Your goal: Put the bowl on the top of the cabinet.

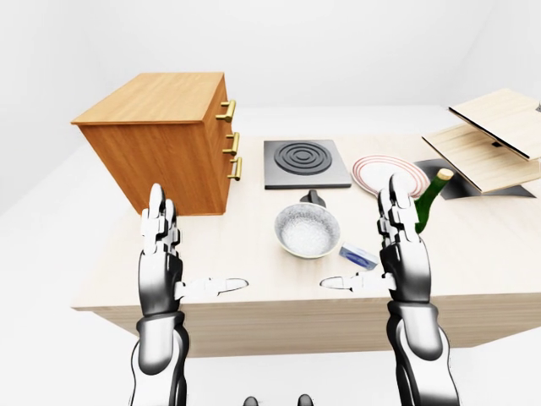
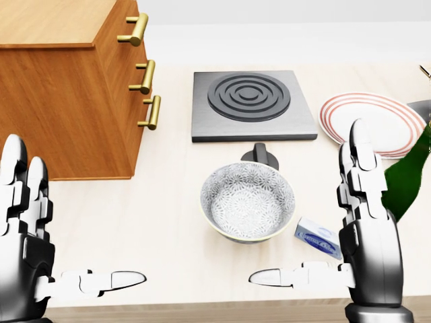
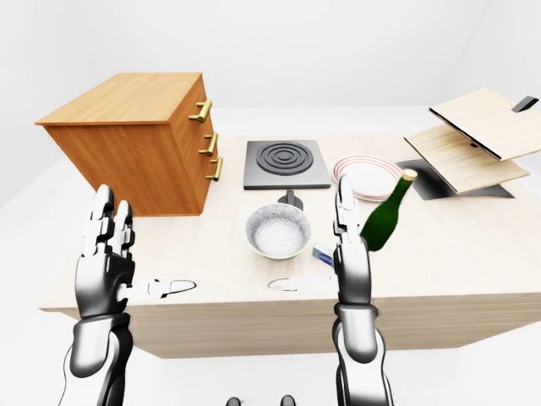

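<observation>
A patterned grey-white bowl (image 2: 248, 202) sits upright on the light wooden table (image 2: 168, 222), near the middle of the head view. The wooden cabinet (image 1: 161, 135) with three brass handles stands at the upper left, its flat top (image 1: 156, 96) bare. My left hand (image 2: 30, 249) is open at the lower left, fingers up, thumb pointing right, well left of the bowl. My right hand (image 2: 353, 229) is open at the lower right, just right of the bowl, thumb pointing toward it. Neither hand touches the bowl.
A square stove plate (image 2: 250, 104) lies above the bowl with a black knob (image 2: 260, 155) at its lower edge. A red-rimmed plate (image 2: 372, 123), a green bottle (image 3: 386, 213) and a small blue box (image 2: 318, 237) are right of the bowl. Wooden boards (image 1: 494, 135) lie at far right.
</observation>
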Motion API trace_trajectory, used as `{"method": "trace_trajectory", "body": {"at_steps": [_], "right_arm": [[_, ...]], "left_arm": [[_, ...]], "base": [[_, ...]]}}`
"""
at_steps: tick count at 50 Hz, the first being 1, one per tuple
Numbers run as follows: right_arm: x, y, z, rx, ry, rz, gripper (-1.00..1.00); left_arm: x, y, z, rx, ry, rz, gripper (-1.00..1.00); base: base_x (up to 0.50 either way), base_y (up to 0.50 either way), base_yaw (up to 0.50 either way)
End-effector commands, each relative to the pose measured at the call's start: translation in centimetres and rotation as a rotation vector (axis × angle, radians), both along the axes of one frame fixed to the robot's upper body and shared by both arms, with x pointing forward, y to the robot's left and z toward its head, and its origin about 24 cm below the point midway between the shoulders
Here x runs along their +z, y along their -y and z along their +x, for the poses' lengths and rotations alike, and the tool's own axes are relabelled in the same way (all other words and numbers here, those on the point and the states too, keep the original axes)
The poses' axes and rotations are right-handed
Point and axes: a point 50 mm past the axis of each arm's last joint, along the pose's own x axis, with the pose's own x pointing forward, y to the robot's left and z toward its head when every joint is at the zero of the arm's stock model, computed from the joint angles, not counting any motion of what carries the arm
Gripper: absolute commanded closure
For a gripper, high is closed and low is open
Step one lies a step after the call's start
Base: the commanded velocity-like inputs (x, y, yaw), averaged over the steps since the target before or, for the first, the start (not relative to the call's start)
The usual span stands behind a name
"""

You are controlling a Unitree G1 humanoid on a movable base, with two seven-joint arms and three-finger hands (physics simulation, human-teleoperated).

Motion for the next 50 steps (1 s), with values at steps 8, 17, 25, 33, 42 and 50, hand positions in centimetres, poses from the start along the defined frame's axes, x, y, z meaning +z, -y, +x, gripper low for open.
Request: {"method": "trace_trajectory", "body": {"at_steps": [8,17,25,33,42,50], "right_arm": [[-0.2,0.1,0.2,-0.003,-0.009,0.007,-1.00],[-0.1,0.1,0.2,-0.002,-0.004,0.007,-1.00],[-0.3,0.1,0.3,0.000,-0.013,0.008,-1.00],[-0.3,0.0,0.2,0.002,-0.014,0.008,-1.00],[-0.4,0.0,0.2,0.008,-0.018,0.006,-1.00],[-0.6,-0.1,0.2,0.012,-0.027,0.005,-1.00]], "left_arm": [[-0.2,-0.1,0.2,0.006,-0.007,-0.002,-1.00],[-0.4,-0.1,0.3,0.010,-0.015,-0.002,-1.00],[-0.1,-0.1,0.2,0.009,-0.003,-0.002,-1.00],[0.0,-0.1,0.1,0.006,0.000,-0.001,-1.00],[0.0,0.0,0.0,0.001,-0.002,-0.001,-1.00],[-0.2,0.0,0.0,-0.001,-0.008,0.000,-1.00]], "base": [[0.00,0.50,0.00],[0.00,0.50,0.00],[0.00,0.48,0.00],[0.00,0.48,0.00],[0.00,0.37,0.00],[0.00,0.25,0.00]]}}
